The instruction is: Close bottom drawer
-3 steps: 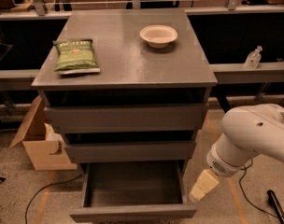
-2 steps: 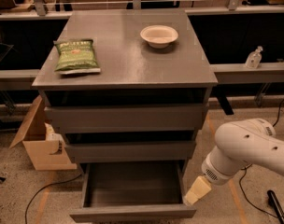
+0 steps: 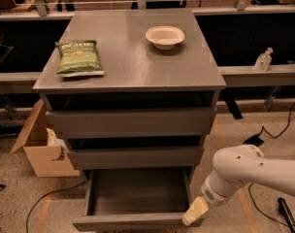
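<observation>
The bottom drawer (image 3: 133,221) of the grey cabinet stands pulled out, its slim dark-grey front panel low in the camera view and its inside empty. My gripper (image 3: 195,212), with cream-coloured tips, sits at the right end of that front panel, touching or just in front of it. The white arm (image 3: 249,171) reaches in from the right.
The top drawer (image 3: 130,121) and middle drawer (image 3: 134,155) sit above. On the cabinet top (image 3: 133,62) lie a green chip bag (image 3: 78,57) and a white bowl (image 3: 165,36). A cardboard box (image 3: 40,147) stands at the left. Cables (image 3: 273,130) run on the floor at the right. A bottle (image 3: 263,59) is on the right ledge.
My arm and gripper have moved left and down towards the right end of the bottom drawer's front. The drawer stays open.
</observation>
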{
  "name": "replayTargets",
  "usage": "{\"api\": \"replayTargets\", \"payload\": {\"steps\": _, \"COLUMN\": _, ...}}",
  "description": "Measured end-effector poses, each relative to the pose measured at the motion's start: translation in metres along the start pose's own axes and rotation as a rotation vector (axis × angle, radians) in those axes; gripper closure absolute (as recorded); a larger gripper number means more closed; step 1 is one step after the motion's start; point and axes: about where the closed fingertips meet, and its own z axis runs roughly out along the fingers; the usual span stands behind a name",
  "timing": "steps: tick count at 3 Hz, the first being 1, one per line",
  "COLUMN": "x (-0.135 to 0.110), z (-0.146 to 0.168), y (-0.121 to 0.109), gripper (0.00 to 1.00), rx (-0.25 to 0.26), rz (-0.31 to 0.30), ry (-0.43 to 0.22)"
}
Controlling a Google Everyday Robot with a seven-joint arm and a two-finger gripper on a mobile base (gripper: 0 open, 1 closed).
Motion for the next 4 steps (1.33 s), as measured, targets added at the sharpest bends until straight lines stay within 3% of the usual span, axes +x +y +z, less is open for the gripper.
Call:
{"api": "replayTargets", "payload": {"steps": 1, "x": 0.000, "z": 0.001, "y": 0.000, "gripper": 0.00, "rx": -0.001, "rz": 0.000, "ry": 0.000}}
{"api": "replayTargets", "payload": {"steps": 2, "x": 0.014, "z": 0.034, "y": -0.003, "gripper": 0.00, "rx": -0.029, "rz": 0.036, "ry": 0.009}}
{"api": "replayTargets", "payload": {"steps": 3, "x": 0.033, "z": 0.088, "y": -0.007, "gripper": 0.00, "rx": -0.078, "rz": 0.096, "ry": 0.028}}
{"api": "replayTargets", "payload": {"steps": 4, "x": 0.046, "z": 0.133, "y": -0.006, "gripper": 0.18, "rx": -0.123, "rz": 0.123, "ry": 0.031}}
